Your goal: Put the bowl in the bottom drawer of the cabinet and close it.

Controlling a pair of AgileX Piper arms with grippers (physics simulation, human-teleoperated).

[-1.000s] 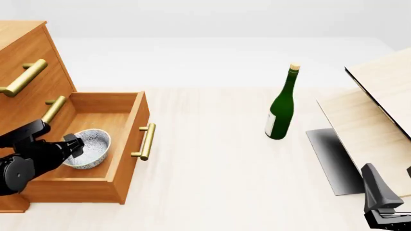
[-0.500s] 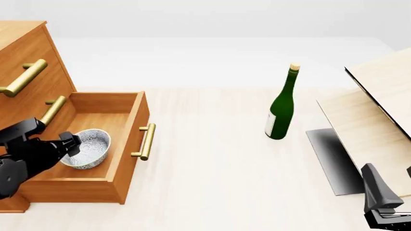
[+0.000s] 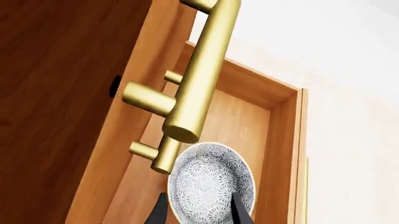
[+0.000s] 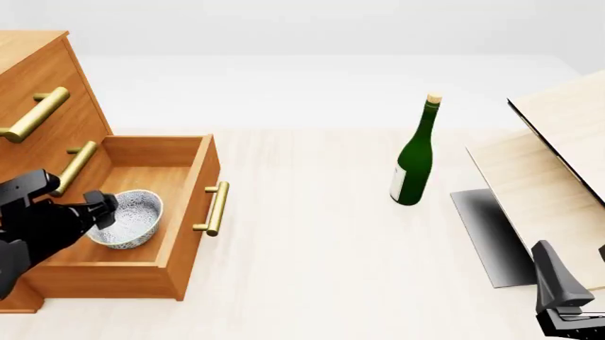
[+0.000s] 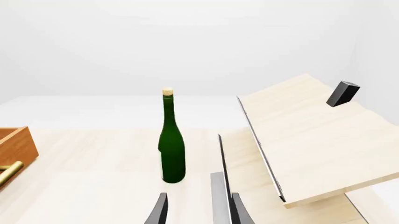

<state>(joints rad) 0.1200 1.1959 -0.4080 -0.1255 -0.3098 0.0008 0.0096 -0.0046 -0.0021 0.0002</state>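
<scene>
1. Right gripper (image 4: 565,301) sat at the front view's lower right corner, cut off by the frame; its wrist view showed only two dark fingertips (image 5: 160,210) with a gap between them, nothing held.
2. Left gripper (image 4: 102,210), black, was over the near-left part of the open orange-brown bottom drawer (image 4: 189,212). Its fingertips (image 3: 240,212) straddled the bowl's rim, set wide; contact could not be made out.
3. The small white grey-speckled bowl (image 4: 129,218) rested upright on the drawer floor, near the left side, partly hidden by the arm.
4. Drawer was pulled fully out; its brass bar handle (image 4: 217,208) faced open tabletop.
5. The orange-brown wooden cabinet (image 4: 33,92) was cropped at the left edge; upper brass handles (image 3: 199,70) overhung the drawer.
6. Far right: upright green glass bottle (image 4: 415,156), well apart from the drawer, then tilted pale wood boards (image 4: 557,142).
</scene>
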